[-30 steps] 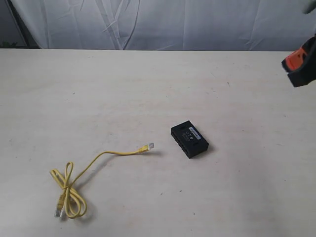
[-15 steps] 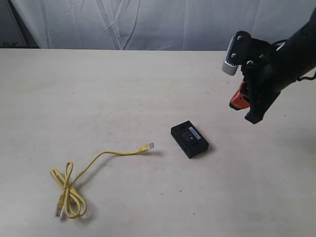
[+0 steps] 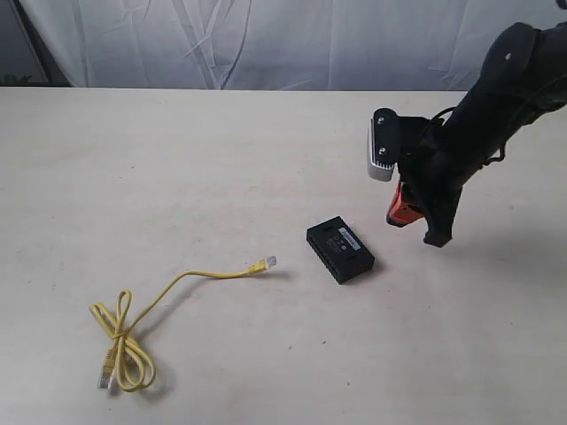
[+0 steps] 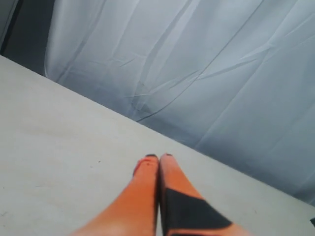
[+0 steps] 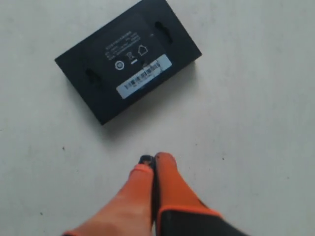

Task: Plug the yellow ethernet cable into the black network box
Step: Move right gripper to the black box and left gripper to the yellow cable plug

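The black network box (image 3: 340, 249) lies flat near the table's middle, its white-printed label up; the right wrist view shows it as well (image 5: 128, 61). The yellow ethernet cable (image 3: 133, 329) lies to the left of the box, coiled at the front left, with one clear plug (image 3: 268, 262) pointing toward the box. My right gripper (image 3: 416, 221) hangs just right of the box, above the table, orange fingers pressed together and holding nothing (image 5: 154, 158). The left gripper (image 4: 158, 157) is shut and empty over bare table; the exterior view does not show it.
A pale table (image 3: 221, 159) carries everything. A white curtain (image 3: 283, 40) hangs along its far edge. The right arm's black body (image 3: 496, 97) reaches in from the upper right.
The right arm has swung in from the right edge, leftward and down, until its gripper is close beside the box. Cable and box have not moved.
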`<state>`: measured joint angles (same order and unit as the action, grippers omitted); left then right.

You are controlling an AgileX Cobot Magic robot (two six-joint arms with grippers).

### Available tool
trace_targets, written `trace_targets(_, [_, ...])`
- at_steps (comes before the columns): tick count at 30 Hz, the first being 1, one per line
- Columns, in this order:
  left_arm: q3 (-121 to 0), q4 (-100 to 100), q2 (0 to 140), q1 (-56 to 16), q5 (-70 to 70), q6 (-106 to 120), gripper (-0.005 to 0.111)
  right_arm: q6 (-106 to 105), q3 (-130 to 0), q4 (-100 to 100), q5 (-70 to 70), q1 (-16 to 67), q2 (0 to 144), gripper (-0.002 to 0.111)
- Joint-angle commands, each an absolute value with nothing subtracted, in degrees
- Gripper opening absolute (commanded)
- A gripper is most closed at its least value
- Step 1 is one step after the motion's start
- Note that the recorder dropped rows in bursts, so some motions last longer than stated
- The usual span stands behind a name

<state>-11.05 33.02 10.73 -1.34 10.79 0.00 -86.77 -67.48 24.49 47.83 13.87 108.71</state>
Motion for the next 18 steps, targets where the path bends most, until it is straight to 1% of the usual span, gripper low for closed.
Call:
trace_targets(1, [-21.02,30.32,22.83,-1.19,22.89,9.35,0.0,-87.66,-67.72,25.84,40.52,15.48,111.73,-0.001])
trace_targets(5, [-30.92,30.32,36.25,-1.19,37.47,18.62,0.0,-87.66,-67.72,27.1,38.0,15.48,114.33,-0.001])
trace_targets(10, [-37.48,31.64,51.31,-1.33,48.02,27.03,0.0,-88.67,-67.72,31.22,34.82,15.48,115.46,-0.001])
trace_targets(12, [-38.12,32.72,55.85,-3.26,47.9,28.55,0.0,-89.85,-67.72,32.8,34.33,15.48,116.17,-0.001])
trace_targets(18, [-38.12,32.51,63.79,-13.23,43.06,30.73,0.0,-91.03,-67.72,34.96,34.33,15.48,116.93,-0.001])
